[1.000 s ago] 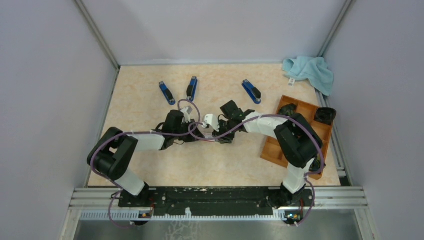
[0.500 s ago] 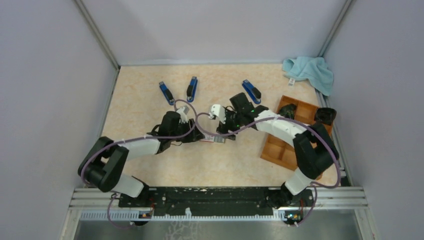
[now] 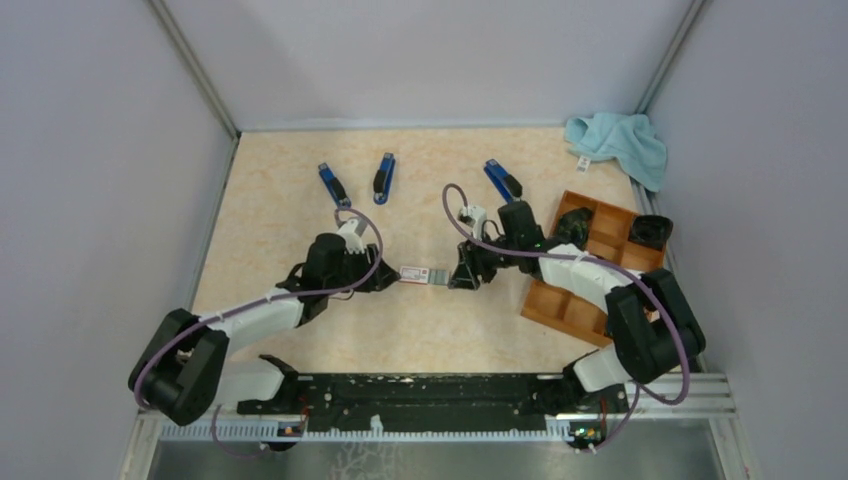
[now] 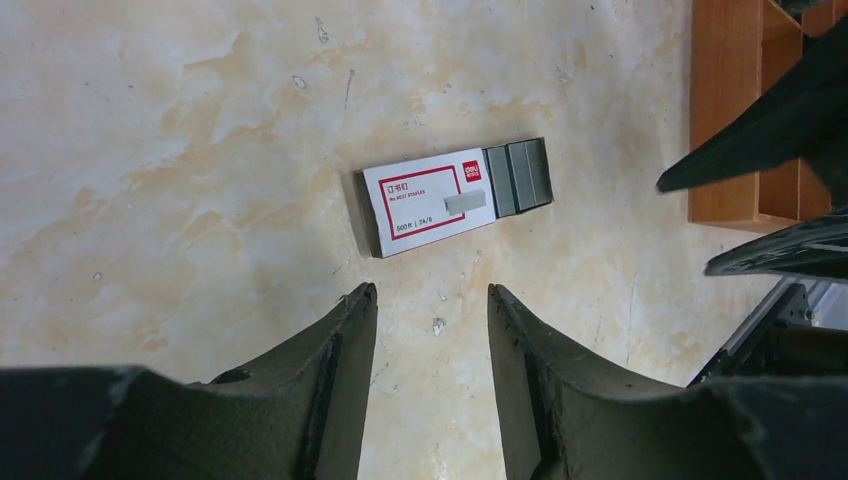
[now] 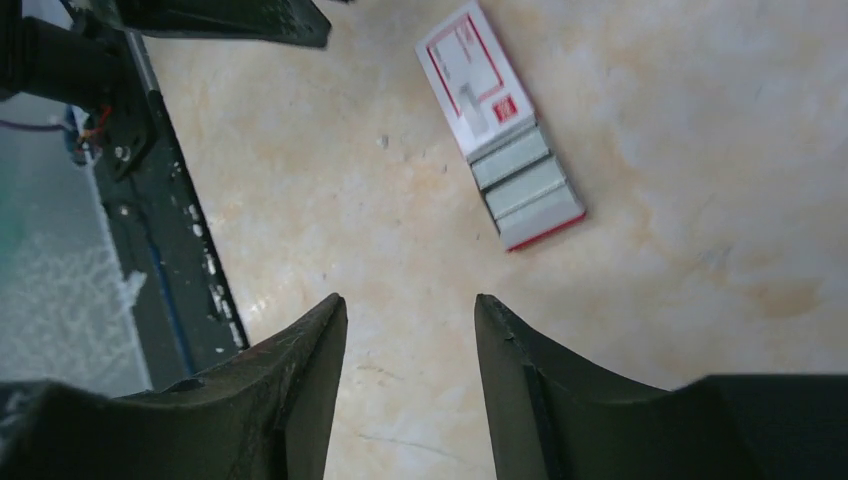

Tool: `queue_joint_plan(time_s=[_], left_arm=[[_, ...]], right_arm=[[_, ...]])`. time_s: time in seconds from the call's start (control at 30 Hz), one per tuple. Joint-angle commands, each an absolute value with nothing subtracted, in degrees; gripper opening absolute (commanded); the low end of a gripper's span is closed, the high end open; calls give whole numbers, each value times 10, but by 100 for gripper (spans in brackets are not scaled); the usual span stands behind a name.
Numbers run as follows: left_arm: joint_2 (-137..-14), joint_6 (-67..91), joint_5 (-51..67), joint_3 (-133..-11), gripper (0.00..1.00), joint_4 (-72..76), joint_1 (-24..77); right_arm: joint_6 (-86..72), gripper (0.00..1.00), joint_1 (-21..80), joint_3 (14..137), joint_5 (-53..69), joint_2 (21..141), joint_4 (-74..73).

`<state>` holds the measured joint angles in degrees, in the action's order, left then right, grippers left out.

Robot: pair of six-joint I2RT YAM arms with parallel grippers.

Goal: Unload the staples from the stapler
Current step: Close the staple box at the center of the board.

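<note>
Bench (image 3: 280, 200): cream-peach, marbled w/ tan veins. Box (image 4: 428, 203): white, red border + red logo patch, dark print. Staples (image 4: 520, 177): grey metallic strips. Staplers (image 3: 333, 185): blue w/ blk parts. Cloth (image 3: 618, 142): pale teal. Tray (image 3: 560, 305): orange-brown wood. Arms (image 3: 270, 310): white + blk segs; cables (image 3: 360, 265) purple. Left hand (image 4: 430, 292), right hand (image 5: 410, 300): matte blk-grey.

The small white box (image 4: 428, 203) on the tabletop (image 4: 200, 120) has a red-framed label (image 4: 425, 198). It carries Chinese characters on top, a small line ending in "STAPLES" beneath, then "24/6". A red patch (image 4: 473, 170) in the label's corner reads "deli".
</note>
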<state>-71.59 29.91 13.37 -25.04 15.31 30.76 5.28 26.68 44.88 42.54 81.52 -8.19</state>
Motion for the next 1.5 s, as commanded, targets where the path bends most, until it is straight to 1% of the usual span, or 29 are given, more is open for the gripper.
queue_joint_plan(time_s=[0.0,0.07,0.1,0.2,0.23,0.27,0.3,0.5,0.7,0.9,1.0,1.07,1.2,1.33,1.47], left_arm=[[-725,295,136,-233,50,219,308],[-744,299,138,-236,49,229,306],[-753,300,140,-237,49,235,306],[-775,304,143,-239,48,251,304],[-781,304,142,-240,48,252,303],[-787,304,141,-241,48,252,302],[-792,302,140,-244,48,252,301],[-831,295,145,-266,45,236,297],[-859,295,150,-289,40,215,297],[-879,291,151,-308,39,190,294],[-885,290,154,-312,39,186,293],[-891,290,157,-314,38,185,294],[-899,292,161,-318,38,184,293],[-903,292,166,-321,38,182,292],[-904,294,169,-323,38,179,291]], right_arm=[[-168,49,253,398,446,840,57],[-203,46,253,388,427,856,95],[-215,43,253,386,412,863,102],[-233,39,250,383,377,883,106],[-240,35,247,382,374,891,112],[-245,29,244,383,371,900,112],[-249,27,241,391,367,912,106],[-256,27,221,425,402,992,83],[-266,28,221,437,417,1019,93],[-276,26,221,457,403,1049,76],[-272,22,221,468,393,1057,58],[-266,17,221,479,388,1064,41],[-247,13,223,493,373,1068,18],[-228,9,231,510,365,1066,4],[-212,9,243,529,355,1068,-7]])
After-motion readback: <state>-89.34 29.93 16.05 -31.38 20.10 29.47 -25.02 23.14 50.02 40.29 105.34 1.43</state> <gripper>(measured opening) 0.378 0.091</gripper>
